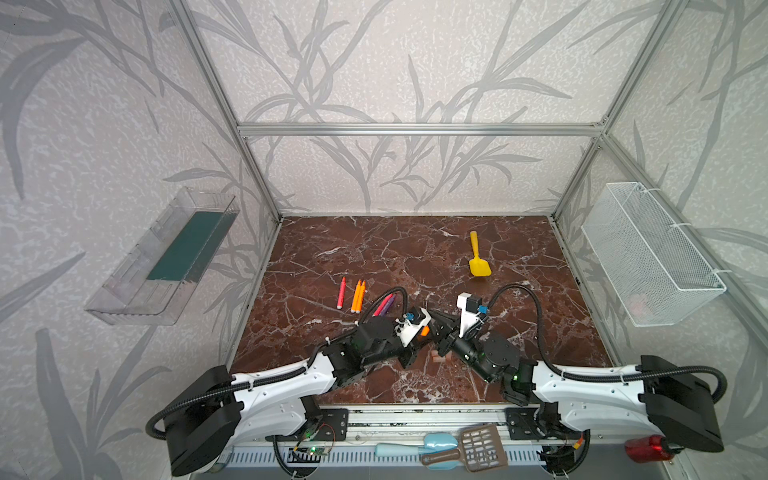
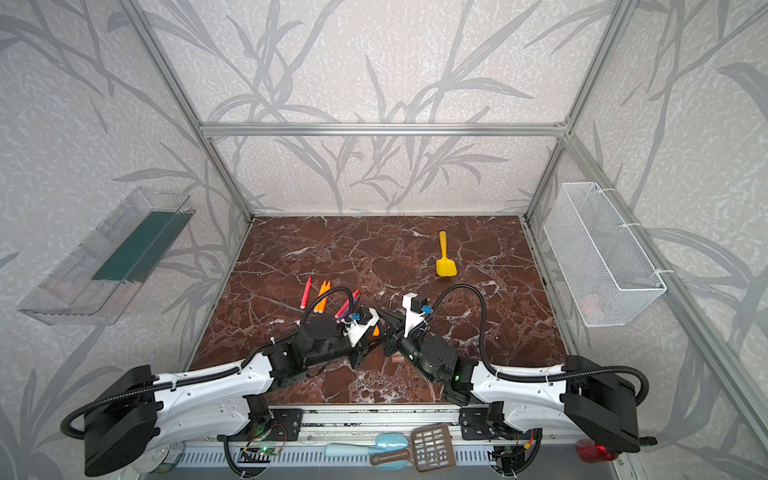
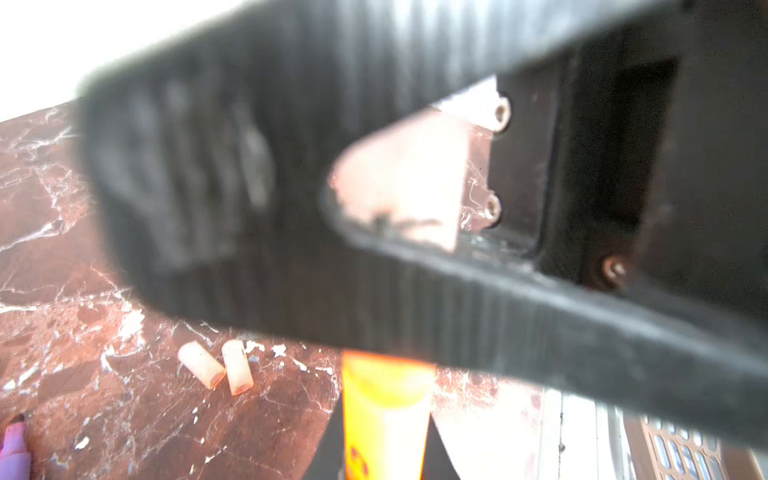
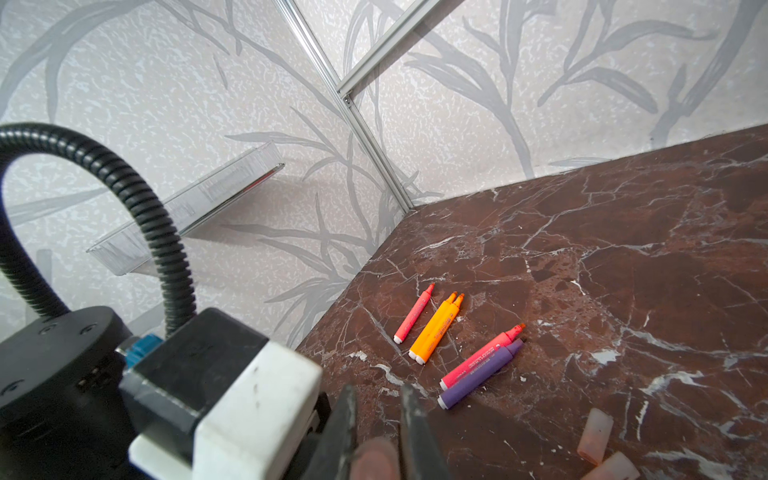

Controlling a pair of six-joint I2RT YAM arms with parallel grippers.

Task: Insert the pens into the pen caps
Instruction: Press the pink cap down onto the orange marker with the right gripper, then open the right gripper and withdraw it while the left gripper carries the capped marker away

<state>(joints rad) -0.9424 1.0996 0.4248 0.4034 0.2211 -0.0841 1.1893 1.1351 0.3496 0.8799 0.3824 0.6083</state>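
- table (image 1: 374, 249): dark red marble. Clock face is read in both top views, with 12 at the far wall.
- left arm (image 1: 282, 395) and right arm (image 1: 594, 399) come in from 7 and 5. Their wrists meet just on the 6 side of centre.
- basket (image 1: 648, 257): white wire, on the wall at 3.
- tray (image 1: 120, 291): clear, on the wall at 9.
- shovel (image 1: 478, 262): yellow, flat on the table at 1, well apart from the rest.
- left gripper (image 3: 386, 415): clenched on an orange pen (image 3: 384, 382), one finger on each side of the barrel. The view is blurred, so I cannot tell which end faces out.
- right gripper (image 4: 378, 409): clenched on a cap (image 4: 374, 459), pinched between the fingertips. It sits right in front of the left gripper and fills most of the left wrist view.
- Pens on the table, at about 10 from centre, tips toward 12–1:
  - red-pink pen (image 1: 341, 293), alone and outermost.
  - orange pair (image 1: 358, 296), touching side by side.
  - second red-pink pen (image 4: 482, 357), touching the purple pen (image 4: 482, 380). Both lie partly behind the left arm's cable in both top views.
- loose caps (image 3: 201, 365): two lie on their sides just beside each other, at 6 of the grippers.
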